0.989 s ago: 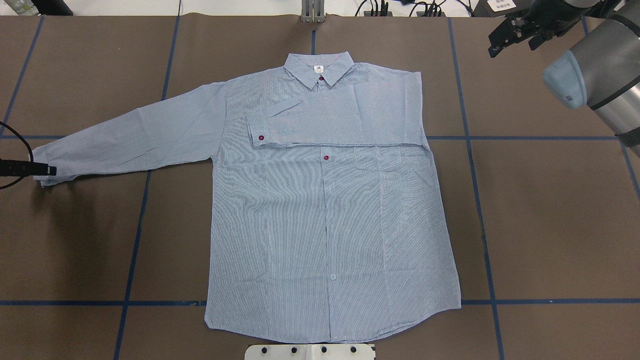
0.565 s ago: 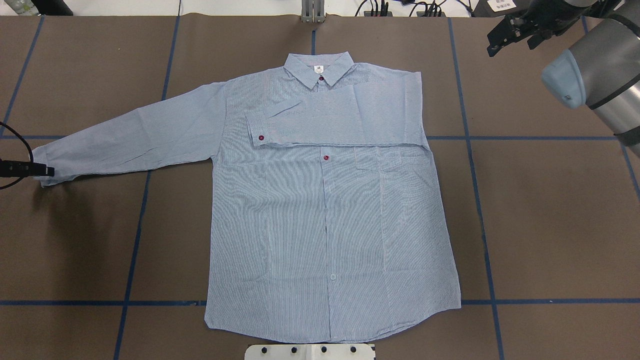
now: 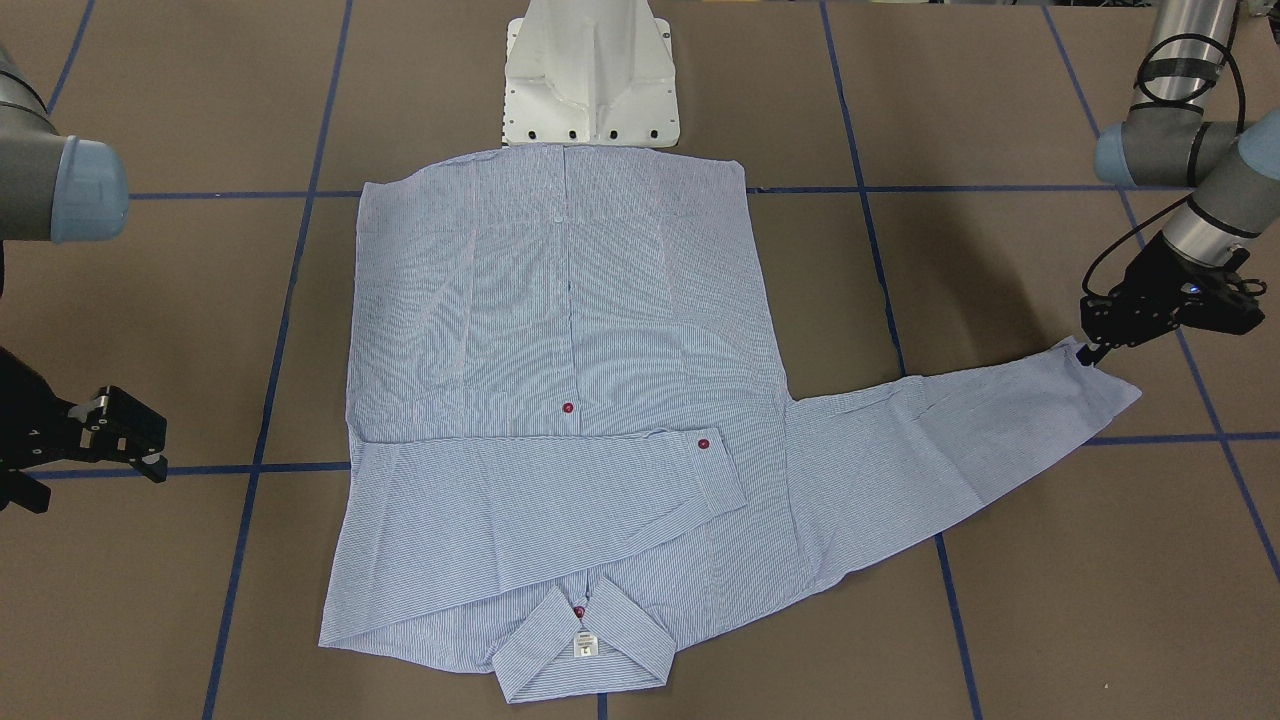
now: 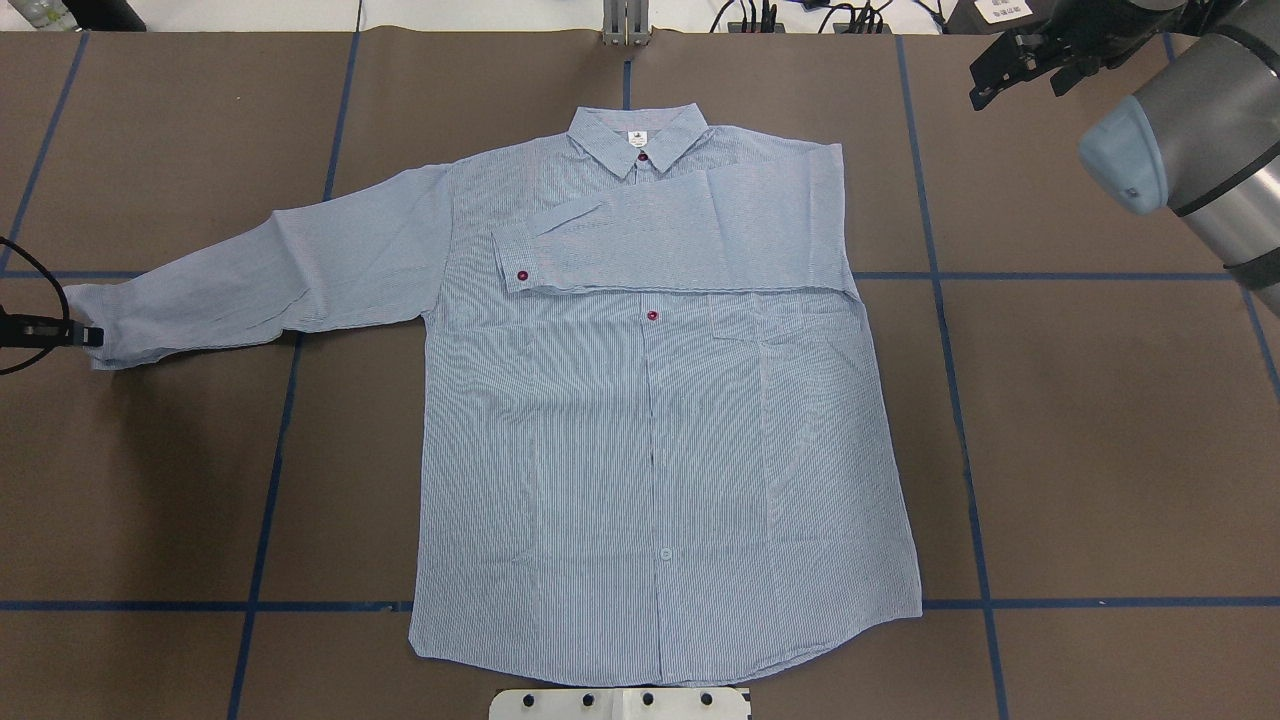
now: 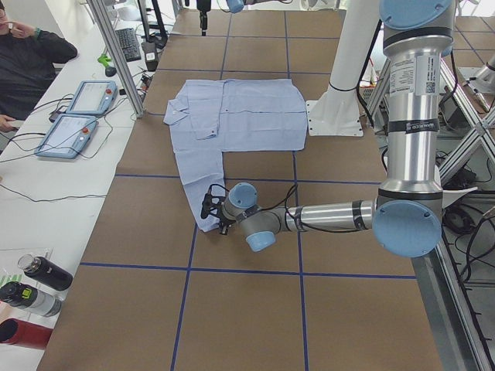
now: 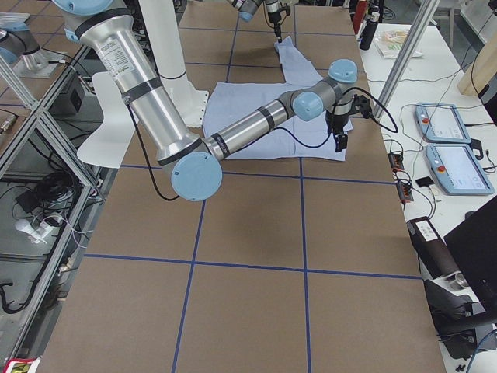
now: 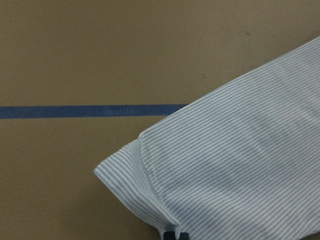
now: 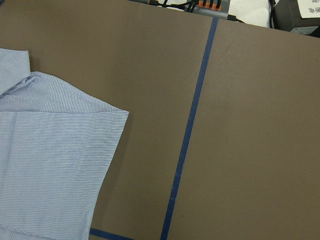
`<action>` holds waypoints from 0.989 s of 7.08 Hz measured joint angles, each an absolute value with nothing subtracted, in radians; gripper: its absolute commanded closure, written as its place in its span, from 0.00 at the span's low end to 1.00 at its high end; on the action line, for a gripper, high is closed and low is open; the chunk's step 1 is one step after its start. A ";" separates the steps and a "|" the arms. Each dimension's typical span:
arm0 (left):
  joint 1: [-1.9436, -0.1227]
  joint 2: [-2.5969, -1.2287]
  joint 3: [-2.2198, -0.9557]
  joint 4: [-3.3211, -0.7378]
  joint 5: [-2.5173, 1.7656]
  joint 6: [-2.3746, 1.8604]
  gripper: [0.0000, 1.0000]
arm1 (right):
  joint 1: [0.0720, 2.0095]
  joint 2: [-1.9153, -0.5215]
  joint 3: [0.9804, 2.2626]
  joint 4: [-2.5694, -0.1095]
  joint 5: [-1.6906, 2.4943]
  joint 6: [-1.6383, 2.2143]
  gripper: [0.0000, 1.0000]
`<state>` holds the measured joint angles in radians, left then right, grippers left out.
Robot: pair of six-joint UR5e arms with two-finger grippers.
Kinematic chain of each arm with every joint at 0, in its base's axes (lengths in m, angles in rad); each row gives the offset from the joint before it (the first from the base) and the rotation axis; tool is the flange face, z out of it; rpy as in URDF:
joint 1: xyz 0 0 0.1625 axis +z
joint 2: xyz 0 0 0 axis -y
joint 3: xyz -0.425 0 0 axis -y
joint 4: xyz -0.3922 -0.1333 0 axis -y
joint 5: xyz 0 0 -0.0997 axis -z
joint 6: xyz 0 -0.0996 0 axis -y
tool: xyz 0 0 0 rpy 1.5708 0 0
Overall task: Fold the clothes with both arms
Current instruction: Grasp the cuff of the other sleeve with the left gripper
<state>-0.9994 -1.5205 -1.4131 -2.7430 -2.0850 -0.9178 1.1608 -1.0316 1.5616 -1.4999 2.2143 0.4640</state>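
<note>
– One light blue striped shirt (image 4: pixel 650 430) lies face up in the middle of the brown desk (image 4: pixel 1100 450), its collar (image 4: pixel 640 140) at the side farthest from the robot. What has changed in the last second?
– Mostly the long sleeve (image 4: pixel 260 280) stretched out on the robot's left. A second ago it lay flat and smooth. Now it is slack, with ripples running toward the shoulder, and its cuff (image 4: pixel 100 350) looks slightly raised.
– What is moving it?
– The left claw (image 4: pixel 88 335). It is clamped on the edge of the cuff, and the wrist camera shows the striped cloth running straight down into the claw at the bottom of its picture.
– And the other sleeve?
– That folded sleeve (image 4: pixel 670 240) lies across the chest below the collar, a dark red button showing, just as before.
– Where is the right claw?
– The right claw (image 4: pixel 1012 85) hangs well off the shirt, beyond its far right corner, with its fingers apart and nothing in them. It has hardly moved.
– What does that mean for the folding?
– I judge that the second sleeve fold is just starting: the grip has taken and the lift is still to come. The sleeve now needs carrying inward onto the chest, near the first one. The body folds are not yet done, so most of the task remains.
</note>
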 measured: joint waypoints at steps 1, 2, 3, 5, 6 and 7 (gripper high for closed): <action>-1.000 -1.525 -1.457 -2.726 -2.097 -0.919 1.00 | 1.159 -1.031 1.561 -1.499 2.213 0.465 0.00; -1.001 -1.541 -1.515 -2.664 -2.123 -0.921 1.00 | 1.157 -1.032 1.561 -1.499 2.212 0.465 0.00; -1.002 -1.572 -1.593 -2.540 -2.141 -0.921 1.00 | 1.157 -1.033 1.560 -1.499 2.212 0.465 0.00; -1.002 -1.741 -1.754 -2.134 -2.147 -0.929 1.00 | 1.155 -1.034 1.560 -1.499 2.211 0.464 0.00; -0.988 -1.860 -1.790 -1.943 -2.145 -0.953 1.00 | 1.155 -1.034 1.559 -1.499 2.211 0.464 0.00; -0.950 -1.968 -1.796 -1.815 -2.143 -1.006 1.00 | 1.155 -1.034 1.558 -1.499 2.211 0.464 0.00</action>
<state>-0.9499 -1.9678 -1.7965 -1.8153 -2.1425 -1.0061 1.1546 -1.0339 1.5584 -1.4987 2.2105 0.4644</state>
